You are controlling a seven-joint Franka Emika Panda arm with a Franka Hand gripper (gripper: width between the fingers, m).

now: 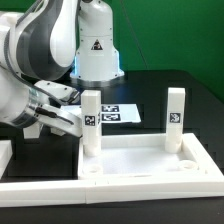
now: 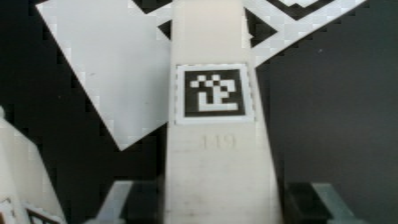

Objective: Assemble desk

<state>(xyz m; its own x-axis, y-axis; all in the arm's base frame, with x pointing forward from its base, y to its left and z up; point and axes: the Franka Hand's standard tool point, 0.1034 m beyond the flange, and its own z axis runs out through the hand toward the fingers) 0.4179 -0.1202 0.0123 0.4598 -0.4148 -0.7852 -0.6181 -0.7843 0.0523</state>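
So the white tabletop [image 1: 140, 168] is lying rim-up across the 6 o'clock part of the exterior view, just in front of the marker board [image 1: 125, 112]. The robot base [image 1: 95, 50] is sitting back at 12 o'clock. Two legs are standing upright in its far corner sockets. One leg [image 1: 91, 122] is sitting at the tabletop's 10 o'clock corner and the other leg [image 1: 176, 118] at its 2 o'clock corner, well apart. The arm is reaching in from 9 o'clock, and the gripper [image 1: 84, 121] is clamping a third leg, left of the tabletop. In the wrist view the gripped leg [image 2: 221, 110] is filling the middle, showing its black-and-white tag [image 2: 214, 93], with the gripper [image 2: 222, 205] fingers [image 2: 135, 202] hugging it on both sides. Nothing is touching the other legs.
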